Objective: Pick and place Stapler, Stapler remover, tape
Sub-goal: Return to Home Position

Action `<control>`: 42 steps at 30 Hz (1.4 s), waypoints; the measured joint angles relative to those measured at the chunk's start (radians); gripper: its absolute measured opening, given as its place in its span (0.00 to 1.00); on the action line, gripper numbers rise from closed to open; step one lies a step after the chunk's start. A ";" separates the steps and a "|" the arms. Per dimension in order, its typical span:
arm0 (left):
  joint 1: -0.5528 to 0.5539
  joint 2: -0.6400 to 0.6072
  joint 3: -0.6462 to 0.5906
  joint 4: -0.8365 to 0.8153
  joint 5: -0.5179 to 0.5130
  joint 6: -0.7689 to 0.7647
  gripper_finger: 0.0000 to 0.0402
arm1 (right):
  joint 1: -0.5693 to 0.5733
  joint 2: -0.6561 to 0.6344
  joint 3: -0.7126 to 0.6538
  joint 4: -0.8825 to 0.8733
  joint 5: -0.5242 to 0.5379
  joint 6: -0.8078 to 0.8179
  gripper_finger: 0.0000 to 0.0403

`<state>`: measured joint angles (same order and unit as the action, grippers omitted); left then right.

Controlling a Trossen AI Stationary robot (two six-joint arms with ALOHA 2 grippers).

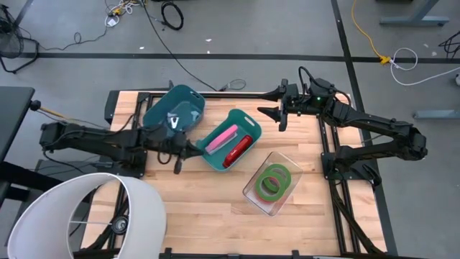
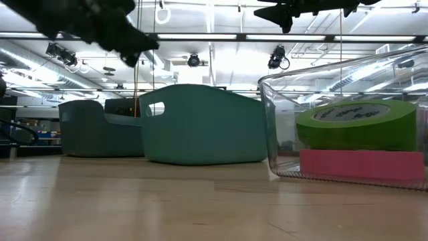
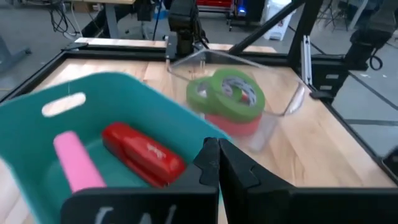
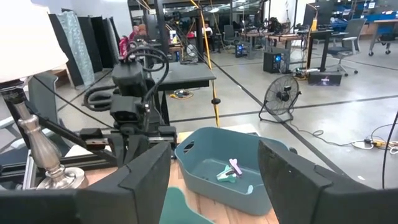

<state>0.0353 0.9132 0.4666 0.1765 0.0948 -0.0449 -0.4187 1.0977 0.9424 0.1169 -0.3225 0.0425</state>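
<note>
A light teal bin [image 1: 230, 140] holds a red stapler [image 3: 143, 154] and a pink stapler [image 3: 78, 163]. A darker teal bin [image 1: 172, 111] beyond it holds the stapler remover [image 4: 230, 168]. A clear container [image 1: 272, 181] holds the tape: two green rolls [image 3: 230, 93] lying on a red roll [image 2: 364, 165]. My left gripper [image 3: 217, 165] is shut with nothing in it, above the light bin's left rim [image 1: 195, 149]. My right gripper [image 4: 214, 180] hangs open high over the table's far right [image 1: 272, 115], with nothing between its fingers.
A white lampshade [image 1: 86, 216] stands at the near left corner. Bare wooden tabletop [image 1: 208, 208] lies between the lampshade and the clear container. Dark frame rails [image 1: 334, 165] run along the table's right side.
</note>
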 joint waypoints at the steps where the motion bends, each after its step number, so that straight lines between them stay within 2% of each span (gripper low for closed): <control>1: 0.000 -0.022 -0.020 0.001 0.000 0.004 0.00 | 0.000 0.000 0.000 0.000 0.000 0.000 0.59; 8: 0.000 -0.194 -0.163 0.022 -0.001 0.005 0.00 | 0.000 0.000 0.000 0.000 0.000 0.000 0.59; 19: 0.000 -0.371 -0.318 0.219 -0.020 0.004 0.00 | 0.000 0.000 0.000 0.001 0.000 0.000 0.59; 31: -0.004 -0.542 -0.404 0.225 -0.012 -0.048 0.00 | 0.000 0.000 0.000 0.001 0.000 0.000 0.59; 42: -0.091 -0.638 -0.458 0.208 -0.062 -0.057 0.00 | 0.000 0.000 0.000 0.001 0.000 0.000 0.59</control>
<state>-0.0558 0.2753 0.0090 0.3846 0.0326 -0.1017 -0.4189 1.0977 0.9424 0.1175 -0.3225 0.0422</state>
